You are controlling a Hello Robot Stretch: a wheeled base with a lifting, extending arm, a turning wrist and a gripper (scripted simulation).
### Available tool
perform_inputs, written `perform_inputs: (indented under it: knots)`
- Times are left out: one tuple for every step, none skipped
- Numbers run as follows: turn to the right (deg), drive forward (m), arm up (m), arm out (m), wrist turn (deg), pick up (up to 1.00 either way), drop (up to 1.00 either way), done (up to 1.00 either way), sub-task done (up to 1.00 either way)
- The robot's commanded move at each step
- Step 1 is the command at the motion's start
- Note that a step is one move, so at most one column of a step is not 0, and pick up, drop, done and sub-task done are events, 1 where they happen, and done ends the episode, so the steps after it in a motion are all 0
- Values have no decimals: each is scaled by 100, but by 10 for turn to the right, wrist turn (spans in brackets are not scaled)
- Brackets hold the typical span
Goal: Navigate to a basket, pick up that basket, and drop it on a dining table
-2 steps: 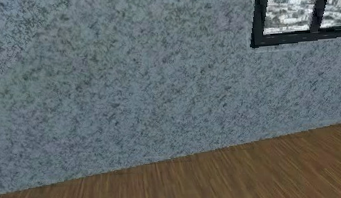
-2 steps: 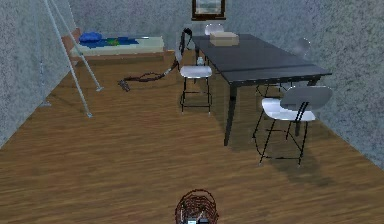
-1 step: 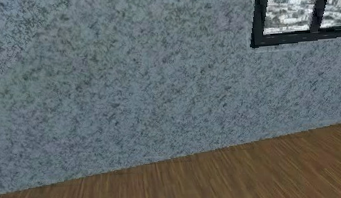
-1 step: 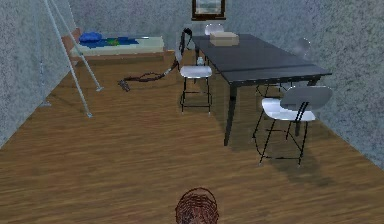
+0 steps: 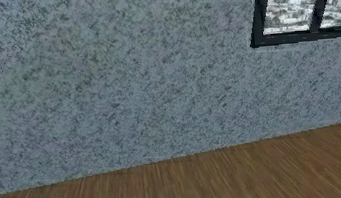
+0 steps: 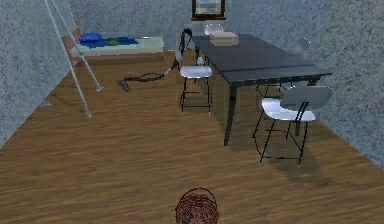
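Facing a grey wall (image 5: 117, 81) w/ window (image 5: 302, 8). Round brown thing, prob. the basket (image 6: 197, 207), at arm side view's bottom edge, well apart from dark desk (image 6: 265, 60). Tool state: can't tell.

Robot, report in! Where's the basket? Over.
Brown basket at arm side view's bottom edge. Dining table farther out, white chairs beside it. Wall ahead.
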Motion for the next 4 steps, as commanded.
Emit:
perform_inputs:
  knots:
    - [0, 0, 10, 0, 0, 0, 0, 0, 0]
    - [0, 0, 50, 0, 0, 0, 0, 0, 0]
    - [0, 0, 38, 0, 0, 0, 0, 0, 0]
    - [0, 0, 0, 0, -450, 0, 0, 0, 0]
